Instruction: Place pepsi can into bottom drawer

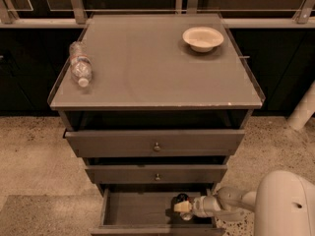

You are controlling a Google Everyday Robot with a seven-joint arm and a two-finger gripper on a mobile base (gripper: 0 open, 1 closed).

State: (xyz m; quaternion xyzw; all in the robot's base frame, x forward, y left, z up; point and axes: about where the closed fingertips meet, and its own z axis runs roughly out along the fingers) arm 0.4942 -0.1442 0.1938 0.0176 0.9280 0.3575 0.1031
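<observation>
The bottom drawer (135, 209) of the grey-brown cabinet is pulled open, and its flat floor shows. My gripper (181, 205) reaches in from the right and sits low inside the drawer's right half. A small dark object (182, 197) is at the gripper's tip. It may be the pepsi can, but I cannot make out its colour or markings. I cannot tell whether it is held or resting on the drawer floor.
The two upper drawers (156, 142) with round knobs stick out slightly above the bottom drawer. A clear plastic water bottle (79, 65) lies on the cabinet top at the left, and a white bowl (203, 37) stands at the back right. My white arm housing (285, 205) is at the lower right.
</observation>
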